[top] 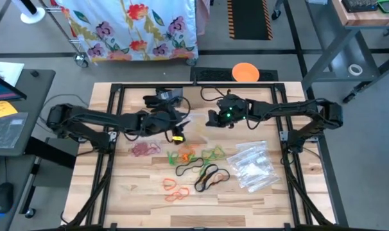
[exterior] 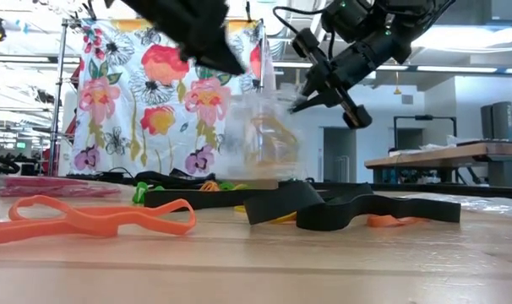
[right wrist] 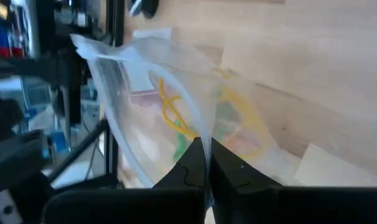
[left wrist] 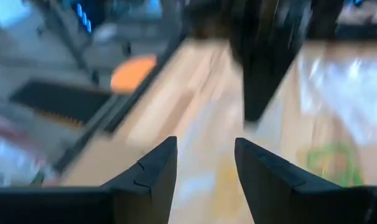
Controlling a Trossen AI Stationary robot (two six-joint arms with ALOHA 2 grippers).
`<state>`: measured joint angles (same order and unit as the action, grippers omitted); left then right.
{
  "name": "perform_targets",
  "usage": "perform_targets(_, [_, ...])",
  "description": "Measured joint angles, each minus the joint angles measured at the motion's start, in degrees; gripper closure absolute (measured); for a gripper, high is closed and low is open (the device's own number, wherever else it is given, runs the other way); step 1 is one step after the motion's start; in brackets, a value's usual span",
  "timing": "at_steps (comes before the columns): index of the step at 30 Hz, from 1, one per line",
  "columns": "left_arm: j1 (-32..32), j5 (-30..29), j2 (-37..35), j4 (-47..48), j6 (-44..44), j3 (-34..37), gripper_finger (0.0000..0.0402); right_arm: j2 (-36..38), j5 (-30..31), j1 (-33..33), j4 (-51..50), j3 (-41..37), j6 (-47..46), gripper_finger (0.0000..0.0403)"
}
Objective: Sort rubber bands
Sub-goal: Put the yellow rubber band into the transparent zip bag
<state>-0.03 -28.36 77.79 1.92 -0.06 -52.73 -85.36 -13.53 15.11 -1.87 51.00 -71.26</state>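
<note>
The right gripper (right wrist: 207,163) is over the far middle of the table (top: 137,205), its fingers pinched together on the edge of a clear bag (right wrist: 170,99). The bag hangs open above the wood, and yellow bands (right wrist: 173,112) show inside it through the plastic. In the low view the bag (exterior: 264,139) is a pale blur held up off the table, below the right gripper (exterior: 311,84).

The left gripper (left wrist: 204,165) is just beside it, to the left of the bag, with its fingers apart and nothing between them. In the high view the left gripper (top: 175,131) has a small yellow tag on it.

The rest of the bands lie loose on the table nearer the front. A red clump (top: 143,149) lies left of centre. Green bands (top: 210,154) and orange bands (top: 183,156) are tangled together in the middle. Black bands (top: 207,176) lie in front of those, and more orange bands (top: 174,189) lie nearest the front edge. In the low view an orange band (exterior: 95,218) lies flat close to the camera, with a black band (exterior: 340,207) behind it.

A pile of empty clear bags (top: 252,167) rests on the right side of the table, just beside the black bands.
</note>
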Motion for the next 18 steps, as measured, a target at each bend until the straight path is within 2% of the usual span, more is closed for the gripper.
perform_targets(3, [0.0, 2.6, -3.0, 11.9, -4.1, 0.0, 0.0247, 0.9, -0.1, 1.4, -0.7, -0.1, 1.7, 0.0403])
perform_targets(5, [0.0, 10.6, -3.9, 15.2, -6.6, 0.7, 0.0247, 1.9, -0.6, 3.1, -0.7, 0.0, 3.5, 0.0403])
perform_targets(8, [-0.1, 23.9, -2.8, 12.6, -8.2, 3.7, 0.0247, 3.7, -4.8, 5.8, -2.2, 0.0, 7.1, 0.0403])
perform_targets(10, [-0.1, 29.5, -0.7, 8.2, -7.3, 4.9, 0.0247, 5.5, -7.9, 7.2, -4.1, 0.0, 9.8, 0.0403])
perform_targets(18, [-0.1, 38.9, 12.9, 7.5, -3.4, 3.0, 0.0247, 12.0, -8.3, 8.2, -13.1, 0.0, 14.2, 0.0403])
